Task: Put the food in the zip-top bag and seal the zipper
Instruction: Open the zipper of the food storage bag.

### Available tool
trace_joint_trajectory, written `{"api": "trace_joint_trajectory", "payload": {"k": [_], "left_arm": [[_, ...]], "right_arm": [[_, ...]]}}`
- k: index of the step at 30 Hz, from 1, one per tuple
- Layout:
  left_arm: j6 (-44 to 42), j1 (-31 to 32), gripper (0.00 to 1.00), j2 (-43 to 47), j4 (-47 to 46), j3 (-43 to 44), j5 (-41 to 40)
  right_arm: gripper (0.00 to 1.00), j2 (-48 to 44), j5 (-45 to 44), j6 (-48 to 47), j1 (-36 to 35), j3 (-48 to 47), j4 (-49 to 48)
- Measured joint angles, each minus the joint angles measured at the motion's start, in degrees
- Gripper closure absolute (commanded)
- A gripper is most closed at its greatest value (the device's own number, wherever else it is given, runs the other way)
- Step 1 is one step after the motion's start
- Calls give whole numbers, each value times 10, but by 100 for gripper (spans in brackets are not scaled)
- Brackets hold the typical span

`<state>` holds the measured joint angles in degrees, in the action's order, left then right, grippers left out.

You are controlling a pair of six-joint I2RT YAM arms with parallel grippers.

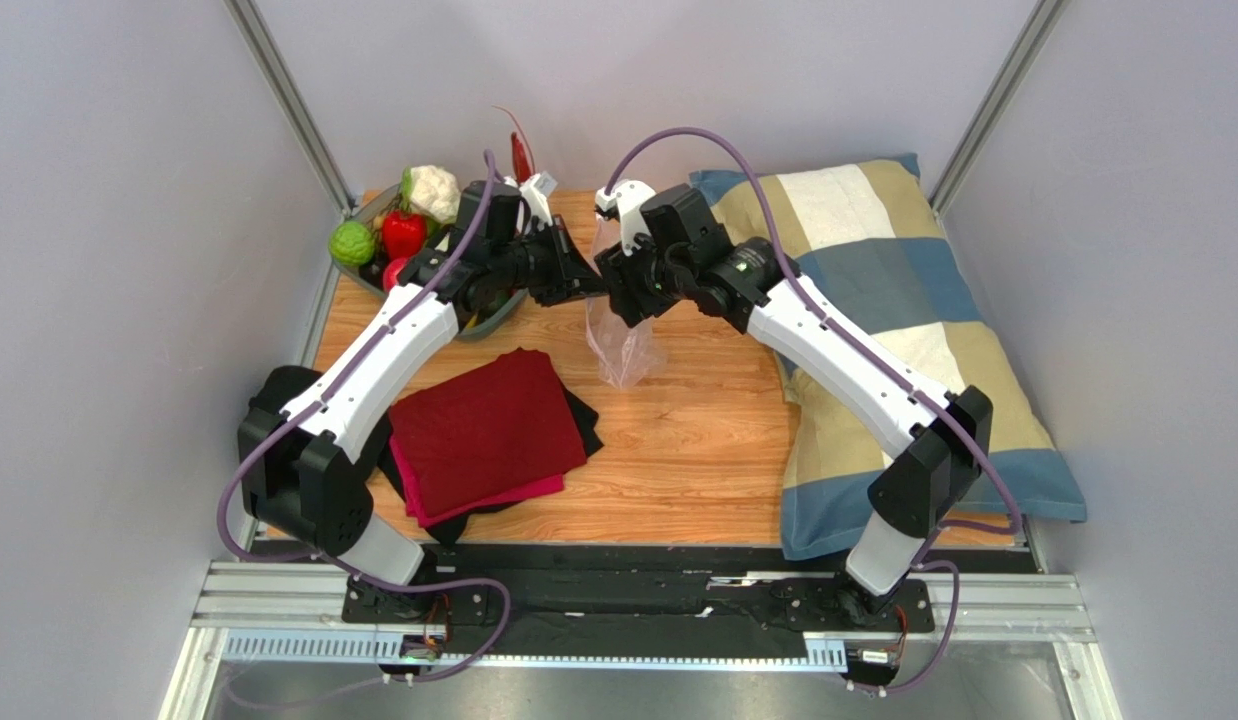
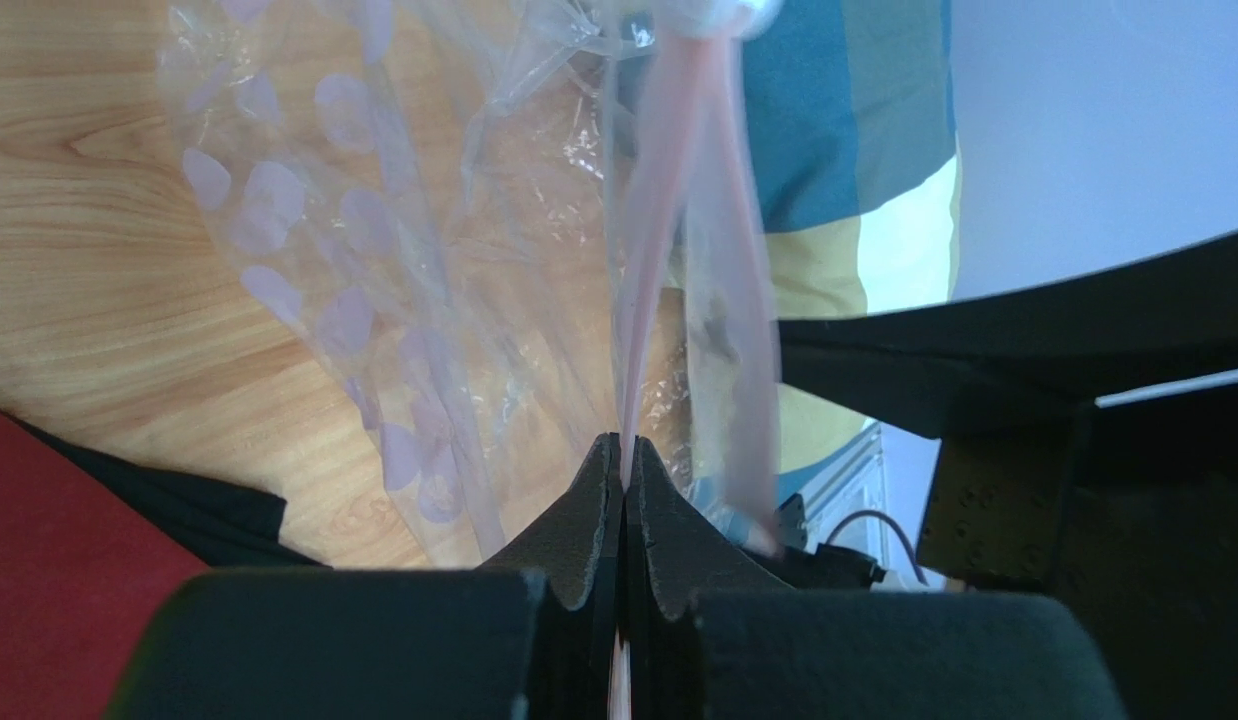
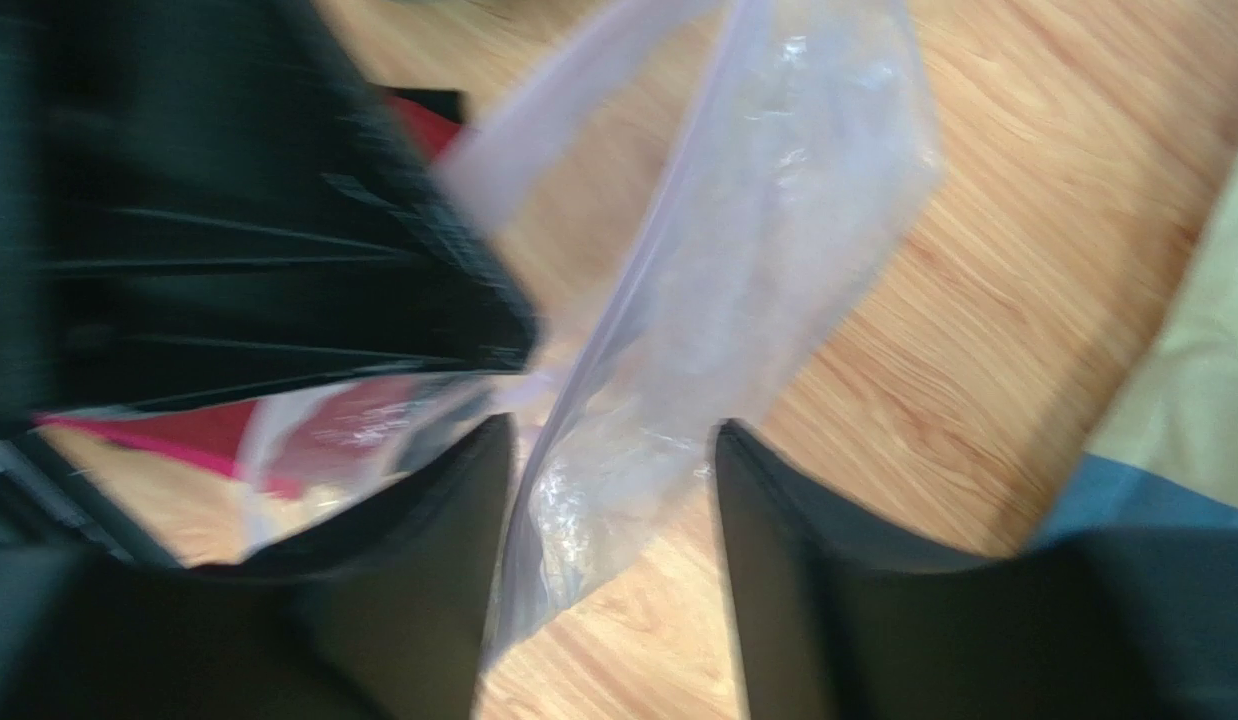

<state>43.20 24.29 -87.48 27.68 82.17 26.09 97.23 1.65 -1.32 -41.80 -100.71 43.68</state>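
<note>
The clear zip-top bag [image 1: 624,342] hangs above the wooden table between my two grippers. My left gripper [image 1: 583,279] is shut on the bag's top edge; in the left wrist view the pink zipper strip [image 2: 651,255] runs straight into the closed jaws [image 2: 625,450]. My right gripper [image 1: 628,288] is open, and the bag [image 3: 730,270] hangs between its spread fingers [image 3: 610,450] without being pinched. The food sits at the back left: a green ball [image 1: 352,243], a red fruit [image 1: 404,233] and a dark-red lobster piece [image 1: 520,152]. The bag looks empty.
A white cauliflower piece [image 1: 433,192] lies with the food in a dark bowl [image 1: 490,312] under my left arm. A folded dark-red cloth [image 1: 483,428] lies front left. A checked pillow [image 1: 896,330] covers the right side. Walls close in on both sides.
</note>
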Motion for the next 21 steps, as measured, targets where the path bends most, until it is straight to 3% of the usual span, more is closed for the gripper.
{"api": "trace_joint_trajectory", "payload": {"k": [3,12,14,17,21], "left_arm": [[-1,0,100,1,1,0,-8],[-32,-1,100,14,21,-12,-45],[-38,-2,100,14,25,-17,-48],[-46,-2,100,14,31,-21,-50],[-51,0,100,14,30,-21,-44]], "right_arm": [[61,10,-40,-10,3,-1,17],[70,-6,-63,-20,33,-1,37],[66,-12,-57,-20,49,-1,37],[52,-16,-40,-20,67,-1,37],[50,-16,-7,-19,78,-2,40]]}}
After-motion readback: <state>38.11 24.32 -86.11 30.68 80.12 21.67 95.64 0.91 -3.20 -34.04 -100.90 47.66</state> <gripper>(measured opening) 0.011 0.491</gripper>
